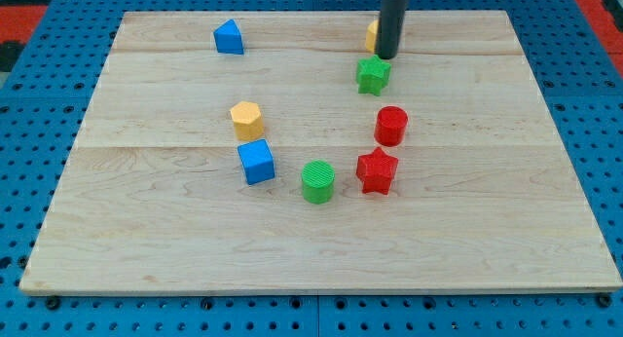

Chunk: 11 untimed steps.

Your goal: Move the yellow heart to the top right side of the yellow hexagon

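The yellow hexagon (246,117) sits left of the board's middle. A yellow block (372,34), mostly hidden behind my rod near the view's top, shows only a sliver; its shape cannot be made out. My tip (387,56) rests on the board just to the right of and below that sliver, and directly above the green star (373,75).
A blue block (229,37) lies at the top left. A blue cube (256,162) sits just below the yellow hexagon. A green cylinder (317,181), a red star (377,171) and a red cylinder (391,126) form an arc in the middle of the wooden board (487,230).
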Available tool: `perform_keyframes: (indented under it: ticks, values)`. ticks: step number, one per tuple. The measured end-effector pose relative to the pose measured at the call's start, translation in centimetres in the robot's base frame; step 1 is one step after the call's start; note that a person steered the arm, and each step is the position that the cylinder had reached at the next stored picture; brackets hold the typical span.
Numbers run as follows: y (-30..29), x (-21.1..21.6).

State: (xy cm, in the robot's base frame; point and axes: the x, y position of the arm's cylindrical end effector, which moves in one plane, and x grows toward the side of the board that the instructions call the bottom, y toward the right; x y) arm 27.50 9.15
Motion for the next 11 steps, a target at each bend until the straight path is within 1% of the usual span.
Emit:
perform_keyframes:
  ticks: [1, 2, 3, 4, 5, 6, 7, 8, 9, 10, 11]
  values:
    - [7.9, -2.4]
    - [7.6, -3.0]
    - [0.3, -5.1]
    - [-7.5, -4.6]
    - [-13.6, -2.6]
    - [-12.7, -7.3]
    - [-15.9, -5.2]
    - [-13.7, -2.7]
    - [-15.3, 0.9]
    - [-15.9, 3.5]
    - [-18.5, 1.6]
